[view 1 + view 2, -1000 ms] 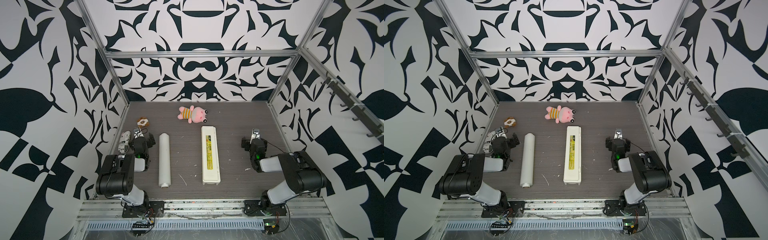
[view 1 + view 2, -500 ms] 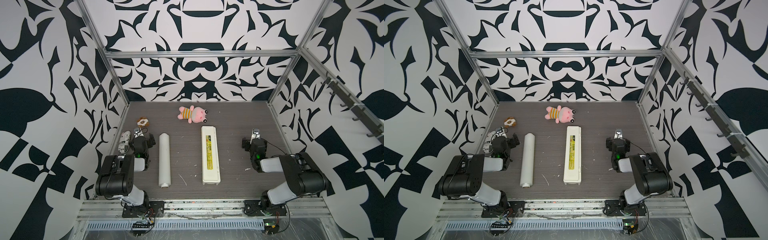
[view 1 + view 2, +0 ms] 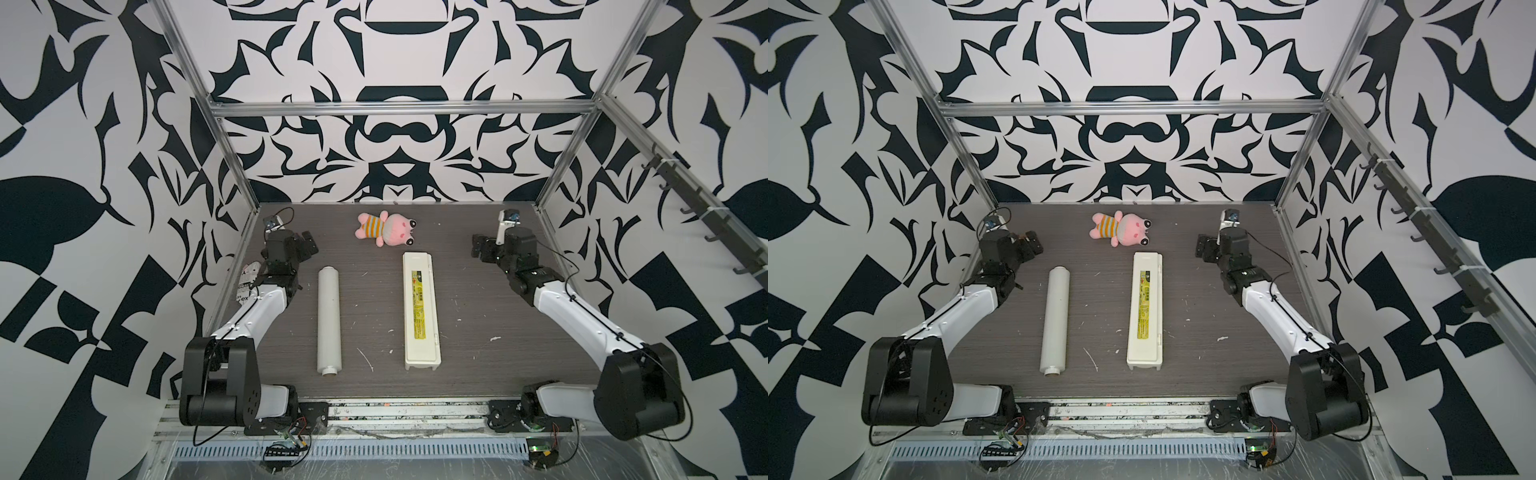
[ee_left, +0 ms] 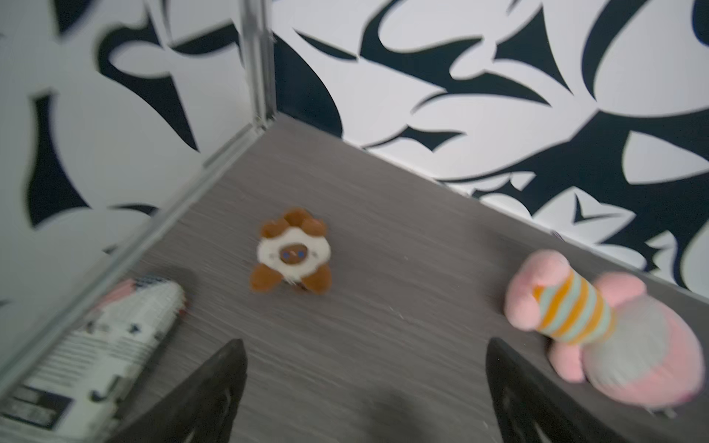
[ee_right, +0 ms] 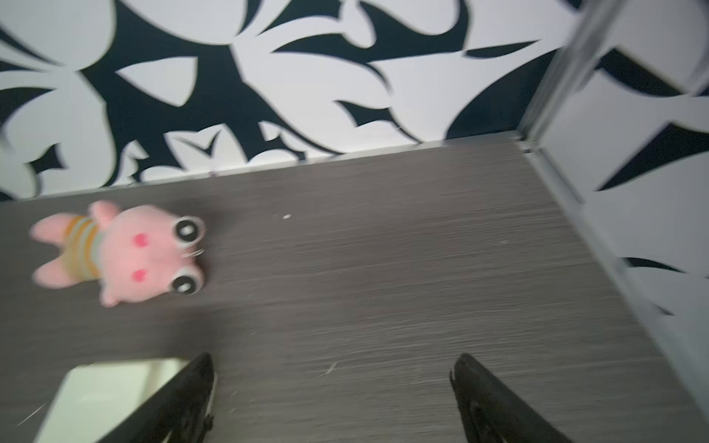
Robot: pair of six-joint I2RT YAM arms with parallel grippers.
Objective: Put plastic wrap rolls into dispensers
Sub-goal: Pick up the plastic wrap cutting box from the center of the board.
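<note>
In both top views the roll (image 3: 329, 320) lies flat on the table (image 3: 478, 365), parallel to the dispenser (image 3: 420, 311) and well apart from it. The dispenser's lid is shut, label up. Nothing touches either one. The left gripper (image 3: 306, 246) hangs near the roll's far end and the right gripper (image 3: 481, 249) off the dispenser's far end, both with jaws apart and empty. The likeliest failures: the round, glossy roll trundles off when nudged, or a pinch near one end lets the long body sag and catch the dispenser's rim. The lid has to come open first.

The left wrist view (blurred) shows the fingers (image 4: 215, 387) spread wide with bare table between them. It looks at a brown toy (image 4: 292, 253), a pink plush (image 4: 598, 333) and a newsprint bundle (image 4: 99, 345) — the roll is out of this view. A reach from here could land on the bundle instead.

In the right wrist view the fingers (image 5: 495, 399) are likewise parted and empty, and a dispenser corner (image 5: 111, 395) shows beside one of them. Prying the lid with one arm may only push the box along the table — toward the plush, which lies near that end.
</note>
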